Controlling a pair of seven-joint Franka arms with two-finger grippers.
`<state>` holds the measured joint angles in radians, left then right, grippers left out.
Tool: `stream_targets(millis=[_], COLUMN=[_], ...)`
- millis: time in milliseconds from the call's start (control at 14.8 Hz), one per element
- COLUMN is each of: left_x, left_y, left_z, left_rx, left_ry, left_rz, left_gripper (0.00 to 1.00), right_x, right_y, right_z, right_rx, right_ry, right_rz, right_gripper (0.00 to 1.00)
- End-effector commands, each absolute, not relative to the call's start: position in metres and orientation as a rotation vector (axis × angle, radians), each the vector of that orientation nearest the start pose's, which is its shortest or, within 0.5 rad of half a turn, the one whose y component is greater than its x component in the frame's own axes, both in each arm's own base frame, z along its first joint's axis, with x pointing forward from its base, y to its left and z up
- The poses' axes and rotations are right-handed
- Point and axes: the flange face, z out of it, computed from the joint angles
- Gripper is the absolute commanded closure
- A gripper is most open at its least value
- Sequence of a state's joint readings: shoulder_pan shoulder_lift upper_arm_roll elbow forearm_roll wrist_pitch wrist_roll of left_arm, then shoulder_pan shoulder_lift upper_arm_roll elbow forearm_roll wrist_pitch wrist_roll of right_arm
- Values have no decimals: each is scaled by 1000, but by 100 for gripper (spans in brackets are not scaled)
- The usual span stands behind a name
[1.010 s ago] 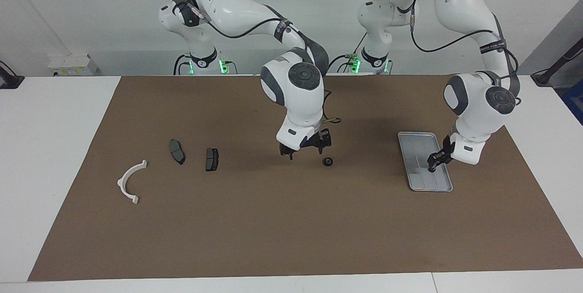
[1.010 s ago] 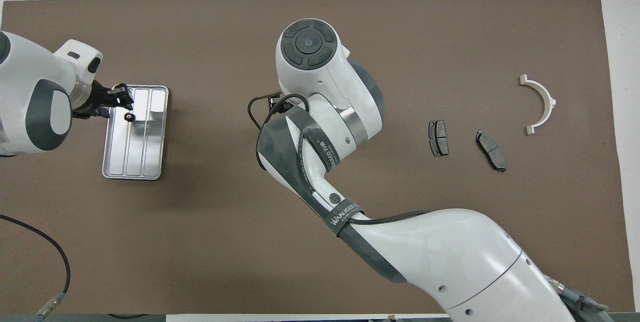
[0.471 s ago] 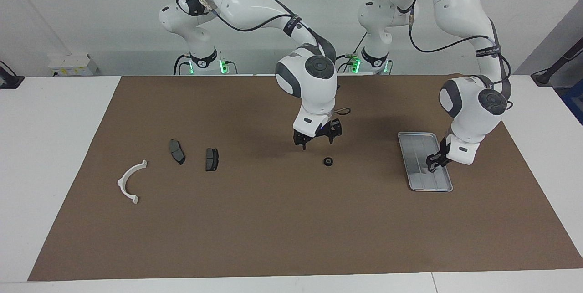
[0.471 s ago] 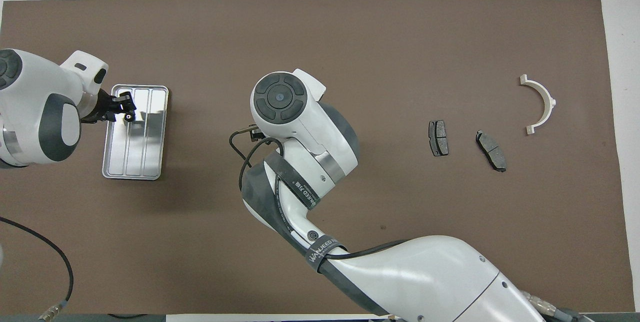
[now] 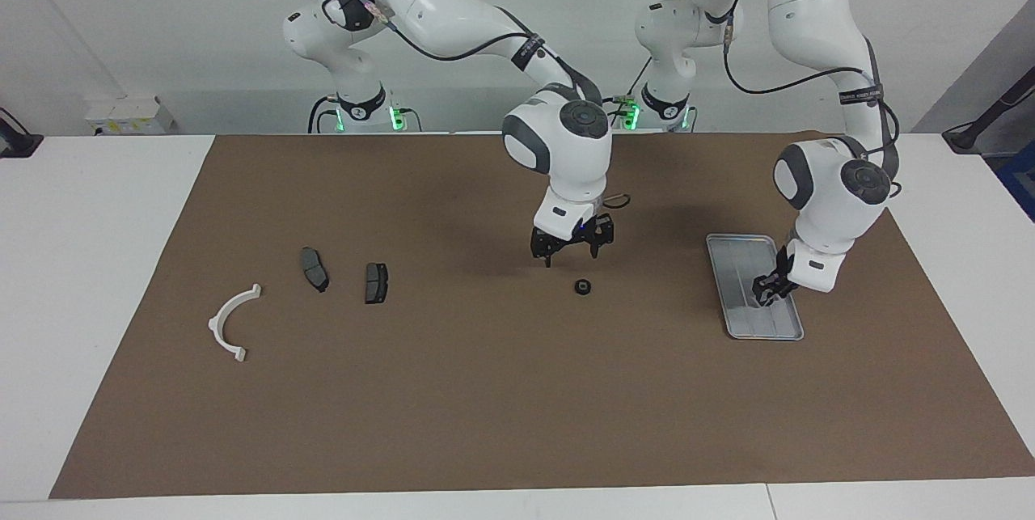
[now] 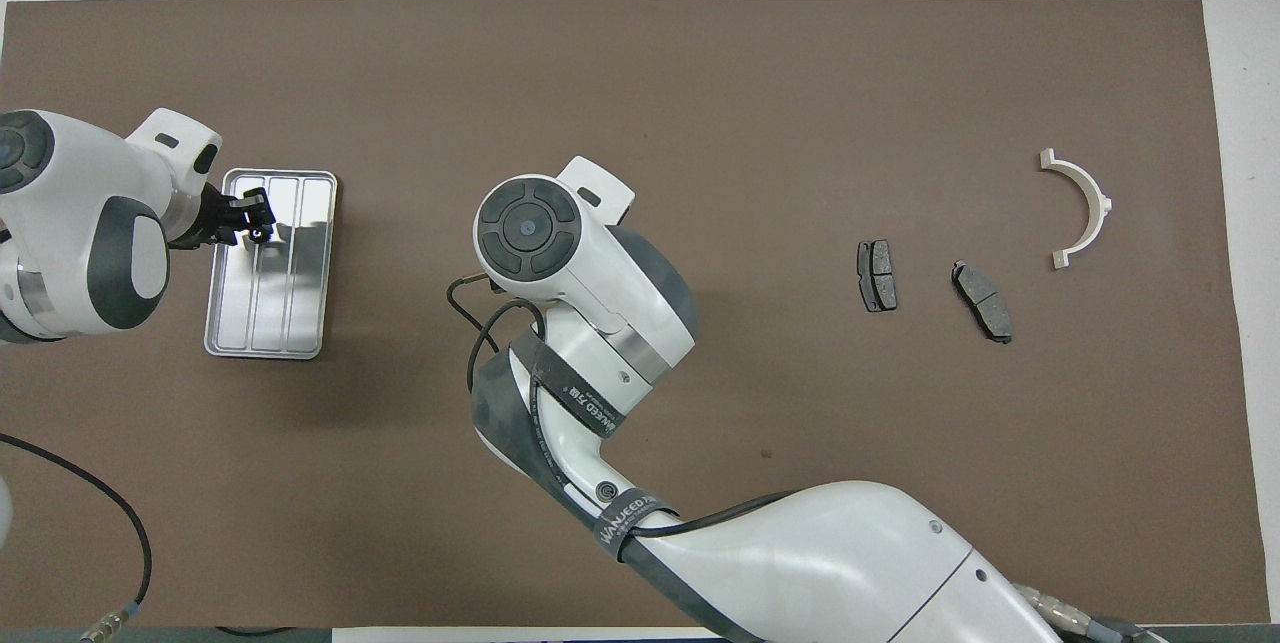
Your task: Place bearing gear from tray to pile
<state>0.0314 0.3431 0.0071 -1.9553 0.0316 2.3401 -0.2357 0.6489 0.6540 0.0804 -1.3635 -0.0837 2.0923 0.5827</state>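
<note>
A small black round bearing gear [image 5: 581,287] lies on the brown mat mid-table; in the overhead view the right arm hides it. My right gripper [image 5: 572,247] hangs open and empty just above the mat beside the gear. The silver tray [image 5: 732,261] lies toward the left arm's end and also shows in the overhead view [image 6: 300,303]. My left gripper [image 5: 764,291] is low over the tray, with a small dark part [image 6: 258,235] at its tips. The pile is a white half-ring bracket [image 5: 217,318] and two dark brake pads [image 5: 314,268] [image 5: 376,282].
The brown mat [image 5: 485,407] covers most of the white table. In the overhead view the bracket [image 6: 1095,198] and the brake pads [image 6: 877,275] [image 6: 982,300] lie toward the right arm's end. The right arm's body spans the mat's middle.
My right gripper has come down a little and moved toward the left arm's end, staying open; the gear on the mat has not moved. My left gripper shifted slightly over the tray.
</note>
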Motion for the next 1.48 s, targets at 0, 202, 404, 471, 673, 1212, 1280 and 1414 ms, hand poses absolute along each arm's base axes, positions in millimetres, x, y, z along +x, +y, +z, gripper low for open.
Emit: stream_targets(millis=[0,202,404,471,673,1212,1280,1414], left_x=[609,605,604,603,605,605,605,605], left_y=[27,22,22,22,20,19,19,19], left_z=[301,294,293,294,295,295,295,295], left_rx=[-3094,-3096,-3097,-3096,-3097,-3097,-3097,-3097], left_ry=[-372,-373,-375,-373,-369,-366,-366,-369], left_rz=[-90,-116,-102,-100,-107,-114,-114,-114], left_gripper=[55,58,59,59,59,67,67,68], right_x=[565,565,562,564,573,582,582,581], right_y=[479,493,506,507,507,506,506,510], right_z=[334,326,327,329,328,306,303,292], right_rx=[-3108,-3103,-3093,-3088,-3076,-3079,-3077,-3073], right_ry=[-241,-257,-266,-265,-256,-258,-259,-266], right_rz=[-150,-159,-176,-185,-210,-232,-235,-237], right_gripper=[3,3,3,3,3,4,5,5])
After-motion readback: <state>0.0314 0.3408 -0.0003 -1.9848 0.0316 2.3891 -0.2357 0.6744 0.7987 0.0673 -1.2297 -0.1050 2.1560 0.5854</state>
